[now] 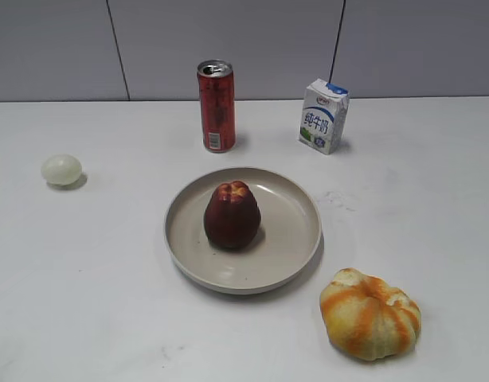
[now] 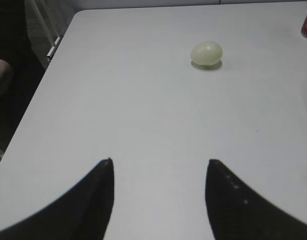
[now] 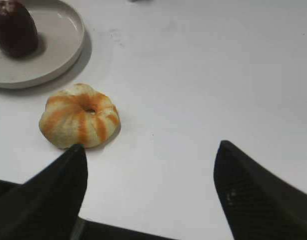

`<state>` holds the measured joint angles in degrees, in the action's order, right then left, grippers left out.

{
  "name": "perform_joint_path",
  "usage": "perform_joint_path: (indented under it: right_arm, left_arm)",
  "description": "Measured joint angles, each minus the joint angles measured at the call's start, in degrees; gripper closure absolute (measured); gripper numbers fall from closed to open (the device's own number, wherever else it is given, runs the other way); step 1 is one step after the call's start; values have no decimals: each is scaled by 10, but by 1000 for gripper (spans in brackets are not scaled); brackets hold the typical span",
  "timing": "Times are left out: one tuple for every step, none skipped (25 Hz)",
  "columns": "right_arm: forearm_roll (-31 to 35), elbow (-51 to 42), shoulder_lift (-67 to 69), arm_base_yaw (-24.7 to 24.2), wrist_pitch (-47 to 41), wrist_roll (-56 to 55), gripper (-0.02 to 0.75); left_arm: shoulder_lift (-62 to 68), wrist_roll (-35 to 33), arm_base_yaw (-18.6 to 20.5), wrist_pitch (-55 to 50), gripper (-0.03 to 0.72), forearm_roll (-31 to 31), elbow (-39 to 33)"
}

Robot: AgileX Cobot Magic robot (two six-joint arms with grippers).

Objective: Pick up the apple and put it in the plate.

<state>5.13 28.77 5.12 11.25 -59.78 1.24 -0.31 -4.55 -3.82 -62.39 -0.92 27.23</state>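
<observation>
The dark red apple [image 1: 232, 214] stands upright in the middle of the beige plate [image 1: 296, 247]. Both also show in the right wrist view, the apple [image 3: 14, 29] on the plate [image 3: 61, 47] at the top left. My left gripper [image 2: 158, 162] is open and empty over bare table, far from the plate. My right gripper [image 3: 151, 147] is open and empty near the table's front edge, right of the plate. Neither gripper shows in the exterior view.
An orange-and-yellow ribbed bread roll [image 1: 370, 313] lies front right of the plate, close to my right gripper's left finger [image 3: 79, 121]. A pale egg-like ball [image 1: 61, 169] lies at the left. A red can [image 1: 217, 106] and a milk carton [image 1: 323, 115] stand behind the plate.
</observation>
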Motion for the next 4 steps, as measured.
perform_joint_path:
  right_arm:
    - [0, 0, -13, 0, 0, 0, 146]
    - [0, 0, -28, 0, 0, 0, 146]
    - [0, 0, -42, 0, 0, 0, 146]
    - [0, 0, -49, 0, 0, 0, 146]
  left_arm:
    - [0, 0, 0, 0, 243, 0, 0]
    - [0, 0, 0, 0, 243, 0, 0]
    - [0, 0, 0, 0, 243, 0, 0]
    - [0, 0, 0, 0, 243, 0, 0]
